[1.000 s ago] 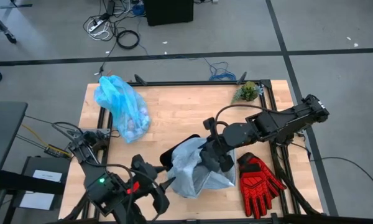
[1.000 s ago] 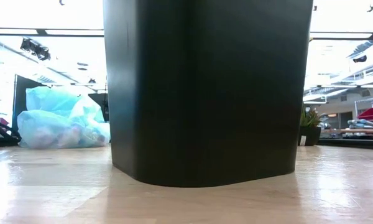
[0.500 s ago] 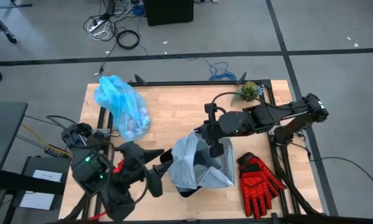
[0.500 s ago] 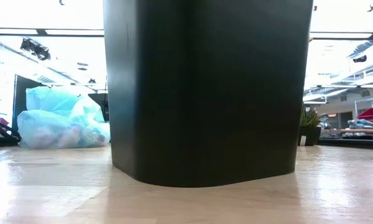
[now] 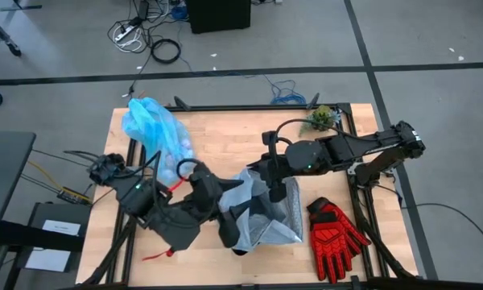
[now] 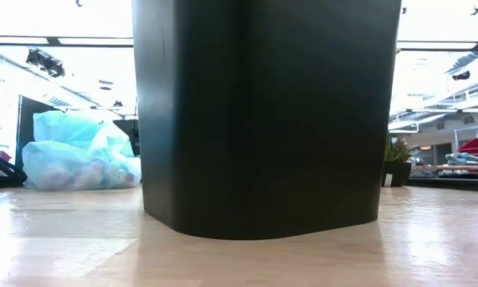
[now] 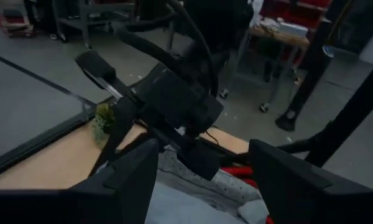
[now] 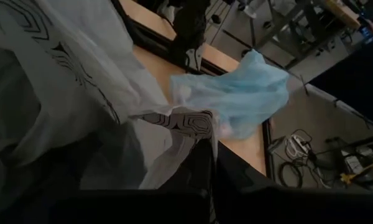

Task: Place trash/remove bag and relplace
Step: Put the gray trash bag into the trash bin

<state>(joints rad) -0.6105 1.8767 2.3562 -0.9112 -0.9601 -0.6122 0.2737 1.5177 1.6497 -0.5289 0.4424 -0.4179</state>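
Worktop (image 5: pixel 225 137) is light wood w/ a dark frame along its edges. Black bin (image 6: pixel 263 112) stands near the front-centre, upright, draped in a pale grey-blue bag (image 5: pixel 262 225) that hangs loosely over its rim. Left end effector (image 5: pixel 229 213) is at the bin's left side, right by the pale bag's edge, fingers spread wide w/ nothing between them; left wrist view shows both fingers (image 7: pixel 133 174) apart, the pale plastic below and the right arm beyond. Right end effector (image 5: pixel 275 192) reaches in from the right over the bin's far rim, fingers pinched together on a fold of the pale bag; right wrist view shows the plastic gathered at the fingertips (image 8: pixel 202 162). The bag (image 5: pixel 154 137), bright cyan, sits knotted-looking and full at the far-left corner, close to the left edge, well apart from the bin; pale wads of trash (image 5: pixel 173 161) show through its lower part, count cannot be told. Small green plant (image 5: pixel 322 118) at the far-right corner, on the frame edge. Red glove (image 5: pixel 334 229) lies flat at the front-right, just beside the bin. Open wood: far-centre strip btwn cyan bag and plant, also the front-left corner area partly covered by the left arm. In low view the bin fills the middle; cyan bag left of it, plant right.
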